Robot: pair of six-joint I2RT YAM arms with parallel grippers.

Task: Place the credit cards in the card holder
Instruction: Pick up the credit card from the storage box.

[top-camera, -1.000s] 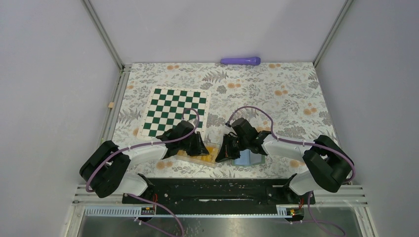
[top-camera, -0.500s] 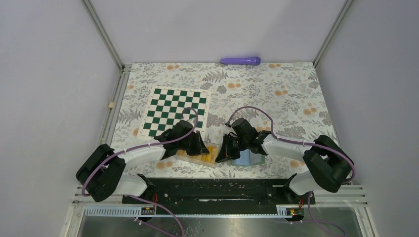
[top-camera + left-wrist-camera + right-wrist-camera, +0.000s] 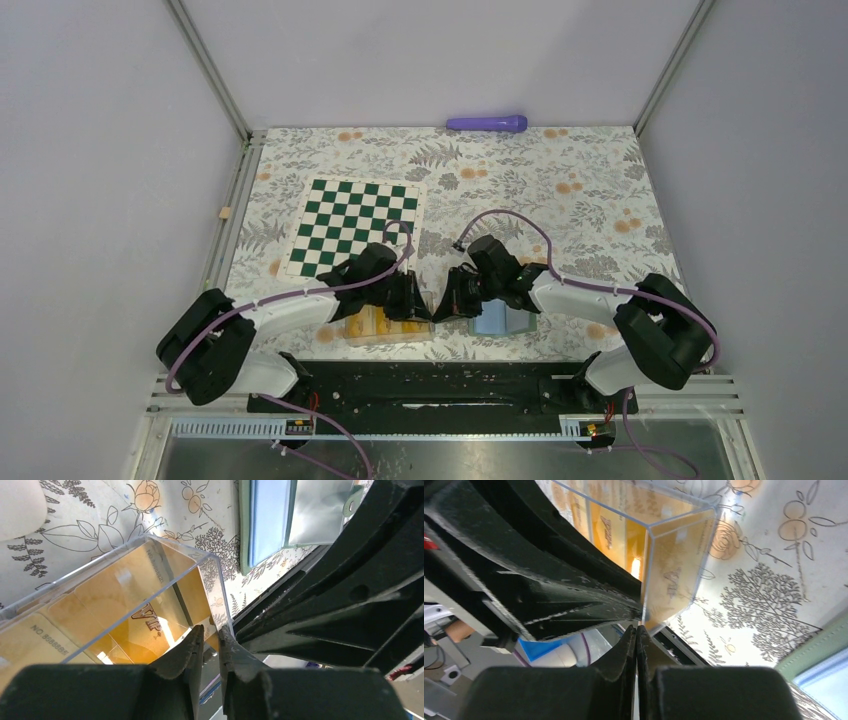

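Several orange-yellow credit cards (image 3: 372, 322) lie inside a clear plastic box (image 3: 392, 336) at the near edge; they also show in the left wrist view (image 3: 125, 597) and the right wrist view (image 3: 674, 575). My left gripper (image 3: 418, 303) is shut on the box's right end wall (image 3: 212, 587). My right gripper (image 3: 446, 300) is shut at the box's near corner edge (image 3: 646, 580) and seems to pinch it. The sage-green card holder (image 3: 503, 321) lies open, light blue inside, just right of the box, and shows in the left wrist view (image 3: 267, 520).
A green-and-white chessboard (image 3: 355, 225) lies at the middle left. A purple cylinder (image 3: 487, 123) lies at the far edge. The black base rail (image 3: 430, 385) runs just on the near side of the box. The two grippers are nearly touching.
The clear box has swung round and slid left and nearer, now lying square to the table's near edge. Both grippers have closed in toward each other at its right end.
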